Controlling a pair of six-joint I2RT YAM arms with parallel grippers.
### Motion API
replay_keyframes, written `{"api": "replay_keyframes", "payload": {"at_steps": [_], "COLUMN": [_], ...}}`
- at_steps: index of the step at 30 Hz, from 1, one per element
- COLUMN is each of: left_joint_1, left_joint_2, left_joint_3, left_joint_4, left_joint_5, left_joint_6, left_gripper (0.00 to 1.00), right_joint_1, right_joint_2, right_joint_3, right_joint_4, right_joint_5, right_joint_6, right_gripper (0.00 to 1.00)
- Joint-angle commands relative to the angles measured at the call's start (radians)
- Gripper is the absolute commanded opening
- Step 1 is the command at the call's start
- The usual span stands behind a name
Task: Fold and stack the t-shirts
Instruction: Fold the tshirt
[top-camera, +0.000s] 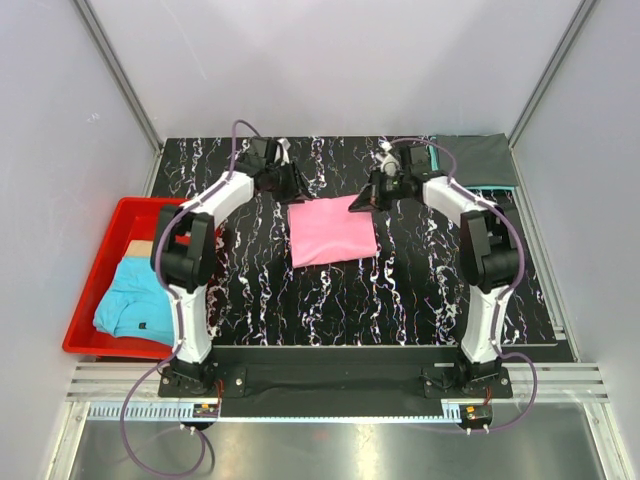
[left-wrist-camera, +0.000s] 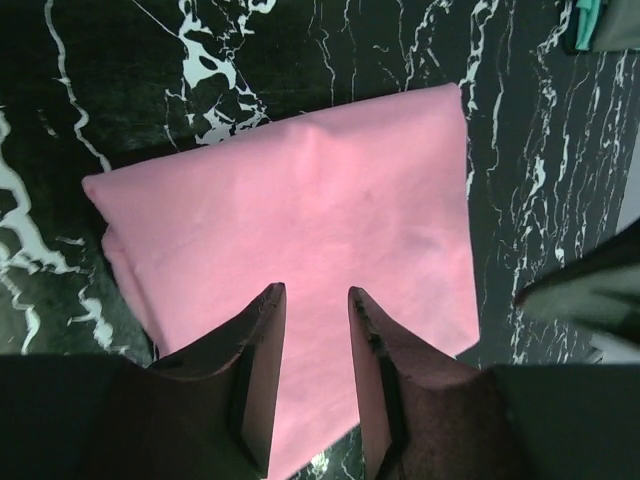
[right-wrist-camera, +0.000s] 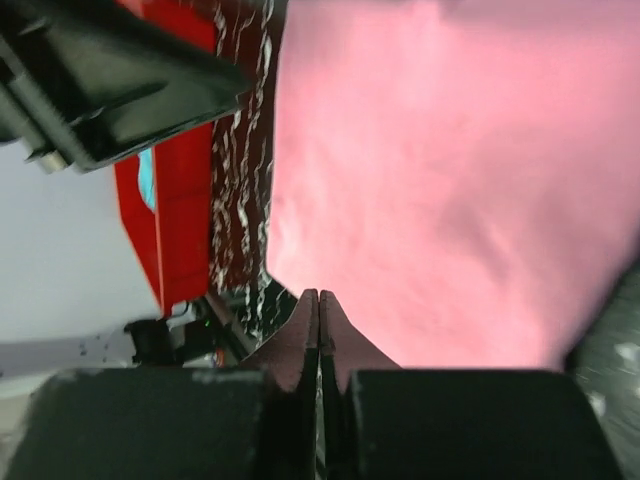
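Bright pink t-shirt (top-camera: 332, 232): folded to a rough rectangle, flat at the middle of the counter (top-camera: 400, 300), a black surface with white veining. Left tool (left-wrist-camera: 315, 292): poised at the far left corner of the pink shirt, jaws parted, pink cloth visible through the gap, gripping nothing. Right tool (right-wrist-camera: 318, 295): at the far right corner of the same shirt, jaws pressed fully together and empty; contact with the cloth not discernible. Light blue t-shirt (top-camera: 135, 300): crumpled, bearing a small dark mark, inside the red plastic bin (top-camera: 103, 265) just beside the counter's left edge. Dark grey t-shirt (top-camera: 470, 158): folded, at the far right corner of the counter, well apart from the pink one. Teal t-shirt (top-camera: 490, 189): showing along the near edge of the grey one.
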Motion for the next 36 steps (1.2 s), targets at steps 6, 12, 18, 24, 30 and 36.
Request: {"api": "replay_keyframes", "payload": {"at_steps": [6, 12, 18, 24, 30, 36], "left_joint_1": [0.004, 0.005, 0.011, 0.013, 0.014, 0.016], "left_joint_2": [0.150, 0.180, 0.194, 0.170, 0.098, 0.140], "left_joint_3": [0.013, -0.008, -0.031, -0.013, 0.048, 0.075], "left_joint_4": [0.033, 0.013, 0.016, 0.016, -0.016, -0.060], "left_joint_5": [0.001, -0.068, -0.099, -0.056, -0.010, -0.016], "left_joint_6": [0.007, 0.011, 0.019, 0.019, 0.019, 0.041], "left_gripper": [0.36, 0.35, 0.35, 0.35, 0.37, 0.37], "right_joint_1": [0.122, 0.136, 0.136, 0.141, 0.200, 0.222], "right_joint_2": [0.151, 0.214, 0.221, 0.159, 0.140, 0.151], "right_joint_3": [0.062, -0.095, -0.159, -0.084, -0.061, -0.166], "right_joint_4": [0.012, 0.175, 0.166, 0.117, 0.154, 0.264], "right_joint_5": [-0.179, -0.225, -0.237, -0.219, -0.207, -0.184], "right_joint_6": [0.055, 0.102, 0.038, 0.061, 0.122, 0.176], "right_gripper": [0.02, 0.03, 0.03, 0.04, 0.04, 0.05]}}
